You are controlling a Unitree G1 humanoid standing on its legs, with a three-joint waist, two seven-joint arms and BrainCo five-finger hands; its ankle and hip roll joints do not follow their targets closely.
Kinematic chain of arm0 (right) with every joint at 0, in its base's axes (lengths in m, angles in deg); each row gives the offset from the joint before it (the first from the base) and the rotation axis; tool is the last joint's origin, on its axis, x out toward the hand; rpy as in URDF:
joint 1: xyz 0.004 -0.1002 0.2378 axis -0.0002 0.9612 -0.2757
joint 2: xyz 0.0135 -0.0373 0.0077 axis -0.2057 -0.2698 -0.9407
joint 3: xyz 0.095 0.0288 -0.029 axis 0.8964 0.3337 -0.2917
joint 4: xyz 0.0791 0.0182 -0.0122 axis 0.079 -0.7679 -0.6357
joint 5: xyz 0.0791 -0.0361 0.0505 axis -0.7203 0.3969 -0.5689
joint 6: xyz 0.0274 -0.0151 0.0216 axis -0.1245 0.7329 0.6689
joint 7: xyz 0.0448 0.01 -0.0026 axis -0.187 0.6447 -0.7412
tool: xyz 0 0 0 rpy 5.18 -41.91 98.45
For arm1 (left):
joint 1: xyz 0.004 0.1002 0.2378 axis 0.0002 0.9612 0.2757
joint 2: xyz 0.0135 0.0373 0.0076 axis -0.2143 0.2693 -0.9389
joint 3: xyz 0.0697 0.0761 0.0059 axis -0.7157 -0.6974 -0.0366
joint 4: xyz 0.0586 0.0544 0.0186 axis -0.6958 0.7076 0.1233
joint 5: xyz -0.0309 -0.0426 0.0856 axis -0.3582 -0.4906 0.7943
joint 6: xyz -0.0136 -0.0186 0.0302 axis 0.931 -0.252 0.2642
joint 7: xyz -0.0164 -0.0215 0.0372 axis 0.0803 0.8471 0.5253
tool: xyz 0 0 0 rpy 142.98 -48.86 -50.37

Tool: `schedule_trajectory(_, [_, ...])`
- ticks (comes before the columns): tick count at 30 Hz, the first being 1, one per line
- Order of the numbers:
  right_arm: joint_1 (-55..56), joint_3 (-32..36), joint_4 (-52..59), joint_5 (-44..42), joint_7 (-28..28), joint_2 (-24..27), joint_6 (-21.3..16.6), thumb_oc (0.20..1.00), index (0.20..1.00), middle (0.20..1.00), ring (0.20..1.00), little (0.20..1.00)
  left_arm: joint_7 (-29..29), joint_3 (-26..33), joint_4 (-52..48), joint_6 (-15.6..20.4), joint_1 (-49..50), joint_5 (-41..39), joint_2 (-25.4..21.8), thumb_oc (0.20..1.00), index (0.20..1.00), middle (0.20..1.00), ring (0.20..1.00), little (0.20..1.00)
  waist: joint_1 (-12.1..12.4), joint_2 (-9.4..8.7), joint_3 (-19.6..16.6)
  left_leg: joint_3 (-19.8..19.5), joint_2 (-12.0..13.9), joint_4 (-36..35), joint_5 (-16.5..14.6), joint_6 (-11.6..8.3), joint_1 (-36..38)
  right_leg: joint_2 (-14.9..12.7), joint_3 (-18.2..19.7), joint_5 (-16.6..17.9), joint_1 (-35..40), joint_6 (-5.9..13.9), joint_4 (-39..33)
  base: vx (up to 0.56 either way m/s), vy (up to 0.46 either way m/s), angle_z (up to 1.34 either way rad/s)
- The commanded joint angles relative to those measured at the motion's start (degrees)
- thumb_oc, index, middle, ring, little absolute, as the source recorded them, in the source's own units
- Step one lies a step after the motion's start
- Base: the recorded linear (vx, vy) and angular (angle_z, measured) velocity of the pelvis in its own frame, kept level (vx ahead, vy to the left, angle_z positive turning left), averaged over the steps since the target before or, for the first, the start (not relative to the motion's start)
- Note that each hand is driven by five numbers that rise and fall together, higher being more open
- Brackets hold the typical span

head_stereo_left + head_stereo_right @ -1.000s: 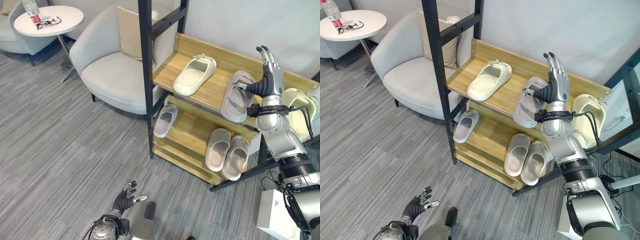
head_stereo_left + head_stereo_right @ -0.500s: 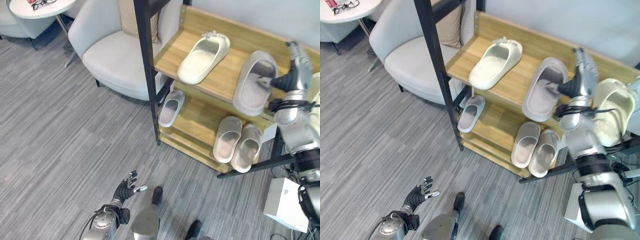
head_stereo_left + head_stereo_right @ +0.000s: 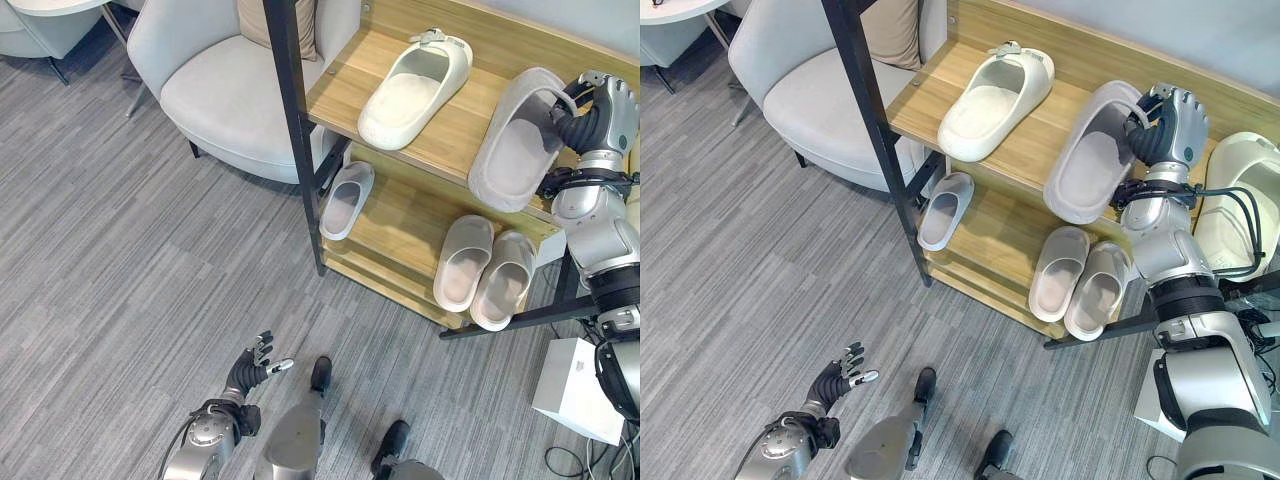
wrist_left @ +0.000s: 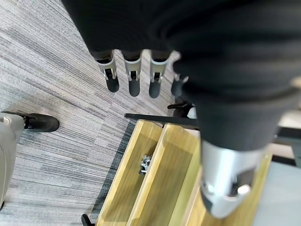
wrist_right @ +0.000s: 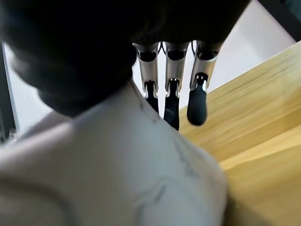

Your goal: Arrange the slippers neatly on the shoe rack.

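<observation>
The grey slipper (image 3: 517, 143) lies tilted on the upper shelf (image 3: 340, 92) of the wooden shoe rack, its heel hanging over the front edge. My right hand (image 3: 1167, 125) is curled round its toe band; the fingertips (image 5: 170, 109) rest on its pale upper. A cream slipper (image 3: 414, 87) lies at an angle further left on that shelf. Another cream slipper (image 3: 1238, 198) is at the rack's far right. The lower shelf (image 3: 392, 232) holds a small grey slipper (image 3: 346, 199) and a pale pair (image 3: 484, 271). My left hand (image 3: 251, 374) hangs open low over the floor.
A black rack post (image 3: 296, 140) stands at the shelves' left end. A light armchair (image 3: 222, 92) with a cushion sits just left of the rack. A white box (image 3: 584, 390) lies on the grey floor at the lower right.
The camera has tipped down toward the rack. My right hand's fingers went from straight to curled round the grey slipper's toe. The left hand stayed low and open.
</observation>
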Motion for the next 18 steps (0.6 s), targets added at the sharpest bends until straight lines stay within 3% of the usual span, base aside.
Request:
schedule_trajectory(1, [5.26, 1.32, 11.83, -0.54, 1.25, -2.10, -4.81, 0.200, 0.200, 0.200, 0.200, 0.200, -0.53, -0.44, -1.93, 2.04, -0.96, 0.84, 0.40, 1.000, 1.000, 1.000, 1.000, 1.000, 0.20, 0.11, -3.19, -0.78, 2.72, 5.09, -11.81, -2.18, 3.67, -3.59, 0.71, 0.20, -0.93, 3.05, 1.18, 0.05, -0.008, 0.05])
schedule_trajectory(5, [19.58, 5.43, 30.49, -12.90, -7.19, -10.25, -13.22, 0.200, 0.200, 0.200, 0.200, 0.200, 0.24, 2.06, -3.88, 0.77, 0.96, 2.11, 0.93, 1.000, 1.000, 1.000, 1.000, 1.000, -2.23, -0.18, -4.57, 0.17, 3.20, 3.30, -11.71, -2.11, 6.34, -3.25, 1.33, -0.03, 0.07, 3.02, 0.76, 0.03, -0.034, 0.02])
schedule_trajectory(10, [29.32, 1.46, 42.41, -32.35, -20.22, -17.16, -18.90, 0.200, 0.200, 0.200, 0.200, 0.200, 0.89, 3.58, -4.83, -0.29, 3.24, 2.30, 1.40, 1.000, 1.000, 1.000, 1.000, 1.000, -4.16, -0.06, -5.32, 1.28, 4.14, 1.72, -11.14, -2.42, 8.41, -2.84, 1.79, -0.38, 0.69, 2.81, 0.54, 0.00, -0.033, -0.22])
schedule_trajectory(18, [32.18, -10.71, 43.20, -40.81, -30.68, -19.12, -17.80, 0.200, 0.200, 0.200, 0.200, 0.200, 0.72, 3.72, -5.48, 0.74, 5.17, 2.42, 1.82, 1.000, 1.000, 1.000, 1.000, 1.000, -4.00, 0.39, -5.37, 1.17, 4.71, 1.02, -10.64, -3.10, 9.25, -2.36, 1.58, -1.26, 1.18, 2.35, 1.17, -0.01, -0.015, -0.09])
